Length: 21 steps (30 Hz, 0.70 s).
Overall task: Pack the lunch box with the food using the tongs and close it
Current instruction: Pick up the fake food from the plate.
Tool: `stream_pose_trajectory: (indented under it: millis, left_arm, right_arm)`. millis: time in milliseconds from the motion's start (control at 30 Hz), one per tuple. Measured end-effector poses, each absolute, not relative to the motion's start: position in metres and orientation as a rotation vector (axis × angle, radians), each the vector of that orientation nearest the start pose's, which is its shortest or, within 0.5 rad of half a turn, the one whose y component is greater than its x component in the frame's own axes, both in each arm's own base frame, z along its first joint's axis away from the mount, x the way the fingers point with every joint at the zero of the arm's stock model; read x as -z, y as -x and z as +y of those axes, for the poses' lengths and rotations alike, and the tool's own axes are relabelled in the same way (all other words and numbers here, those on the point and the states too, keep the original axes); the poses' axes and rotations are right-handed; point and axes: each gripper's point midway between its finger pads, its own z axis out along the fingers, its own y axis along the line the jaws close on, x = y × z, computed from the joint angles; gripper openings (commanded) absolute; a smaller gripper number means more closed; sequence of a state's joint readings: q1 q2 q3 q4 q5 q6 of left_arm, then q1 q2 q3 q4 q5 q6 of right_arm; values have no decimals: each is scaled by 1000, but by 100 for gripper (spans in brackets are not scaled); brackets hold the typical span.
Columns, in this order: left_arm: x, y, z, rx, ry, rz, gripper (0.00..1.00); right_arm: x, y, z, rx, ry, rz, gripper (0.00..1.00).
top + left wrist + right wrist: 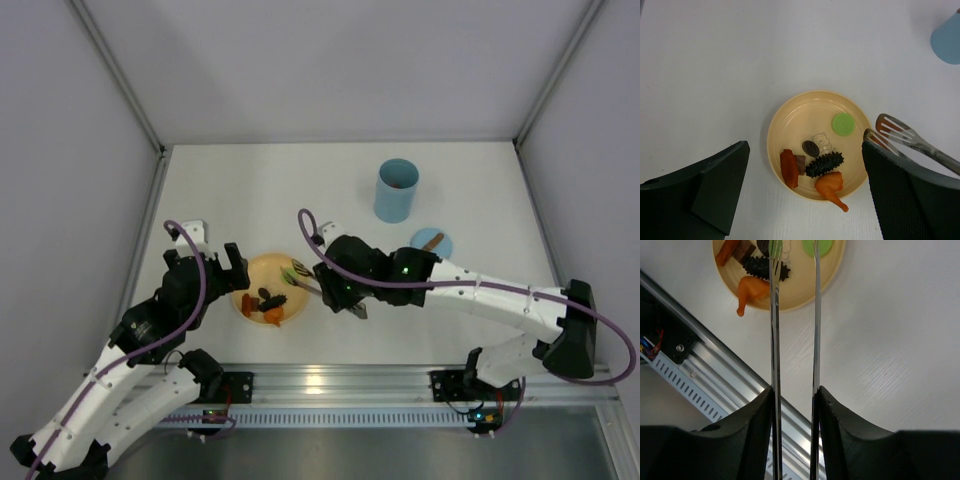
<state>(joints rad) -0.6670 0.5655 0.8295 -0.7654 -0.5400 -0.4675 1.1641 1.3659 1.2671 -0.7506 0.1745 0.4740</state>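
The food lies on a yellow-orange plate (pixel 258 270): a green disc (pixel 843 123), a brown oval (pixel 810 148), a black spiky piece (pixel 824 164), an orange strip (pixel 788 168) and an orange drumstick (pixel 830 186). My right gripper (pixel 340 292) is shut on the silver tongs (pixel 774 315), squeezing both arms. The tong tips (pixel 892 129) hover at the plate's right edge, near the green disc (pixel 817 246), with nothing between them. My left gripper (pixel 805 200) is open, hanging over the plate's near-left side. The light blue lunch box (pixel 397 190) stands uncovered at the back right, its lid (pixel 431 243) flat beside it.
The aluminium rail (pixel 330 385) runs along the table's near edge, just below the plate. White walls enclose the table on the left, back and right. The lunch box (pixel 947 42) shows at the top right corner of the left wrist view.
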Motion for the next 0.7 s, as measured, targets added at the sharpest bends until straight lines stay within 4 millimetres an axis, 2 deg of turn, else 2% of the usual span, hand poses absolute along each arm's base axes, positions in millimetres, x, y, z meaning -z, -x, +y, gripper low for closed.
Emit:
stream_pose_trajectory:
  millis: [167,400,533,700]
  left_arm:
    - [-232,-207,-69,168,126,1996,99]
    - [-232,-207,-69,168,126,1996,99]
    - [-232,-207,-69,168,125,1995,99]
    - [-232,-207,-69,168,125,1996,99]
  right_arm:
    - [-181,-130,336,-552,822,2367,39]
    - [-180,-97,350,-603,884,2349,39]
    - [-170,-82,350,-599,908,2362,39]
    - [-158,-73,346,-578,908,2386,39]
